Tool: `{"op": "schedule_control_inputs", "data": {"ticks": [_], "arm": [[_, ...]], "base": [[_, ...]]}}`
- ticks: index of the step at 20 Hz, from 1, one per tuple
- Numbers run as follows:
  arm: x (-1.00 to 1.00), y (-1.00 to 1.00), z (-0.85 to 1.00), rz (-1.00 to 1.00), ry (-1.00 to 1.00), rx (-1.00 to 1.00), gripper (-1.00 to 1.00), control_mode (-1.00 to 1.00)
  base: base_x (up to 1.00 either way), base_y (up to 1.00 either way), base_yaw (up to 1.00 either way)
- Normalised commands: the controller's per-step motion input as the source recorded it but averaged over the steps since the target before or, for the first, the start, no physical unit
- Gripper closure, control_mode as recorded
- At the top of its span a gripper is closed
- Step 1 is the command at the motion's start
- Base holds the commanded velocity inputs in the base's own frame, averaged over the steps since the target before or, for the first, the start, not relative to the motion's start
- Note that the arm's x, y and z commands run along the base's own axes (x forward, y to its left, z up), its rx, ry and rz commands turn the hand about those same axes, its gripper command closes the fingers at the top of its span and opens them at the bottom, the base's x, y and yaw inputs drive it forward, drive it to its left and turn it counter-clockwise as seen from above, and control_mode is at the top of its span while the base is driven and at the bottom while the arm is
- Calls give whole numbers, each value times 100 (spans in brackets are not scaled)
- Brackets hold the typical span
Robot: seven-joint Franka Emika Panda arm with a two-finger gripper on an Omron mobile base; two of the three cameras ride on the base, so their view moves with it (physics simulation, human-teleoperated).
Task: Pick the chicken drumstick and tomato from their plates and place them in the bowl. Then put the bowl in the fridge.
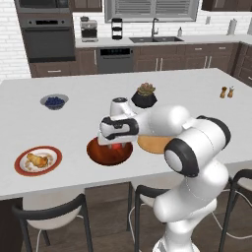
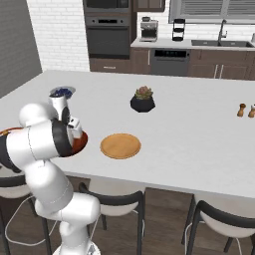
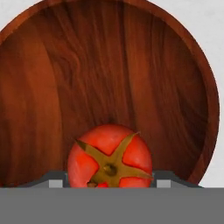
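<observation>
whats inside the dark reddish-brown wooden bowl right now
The dark reddish-brown wooden bowl shows bare glossy grain, with the round red tomato between the gripper fingers over it. Whether the tomato touches the bottom is hidden.

Bowl (image 1: 101, 155) between drumstick plate (image 1: 38, 161) at left and wooden plate (image 1: 151, 144) at right.

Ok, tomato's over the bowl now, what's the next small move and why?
Probably open the gripper and let go. The hand view shows the tomato held between the fingers right above the bowl's glossy inside, well within its rim. The chicken drumstick lies on its red-rimmed plate, so that comes afterwards.
</observation>
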Motion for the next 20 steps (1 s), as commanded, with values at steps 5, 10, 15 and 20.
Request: {"op": "schedule_control_inputs", "data": {"ticks": [5, 10, 15, 20], "arm": [[0, 0, -46, -4, -9, 0, 100, -100], [0, 4, -11, 0, -3, 0, 100, -100], [0, 0, 0, 0, 0, 0, -100, -100], [-1, 0, 17, 0, 0, 0, -100, -100]], "base": [[0, 0, 0], [0, 0, 0], [0, 0, 0], [0, 0, 0]]}}
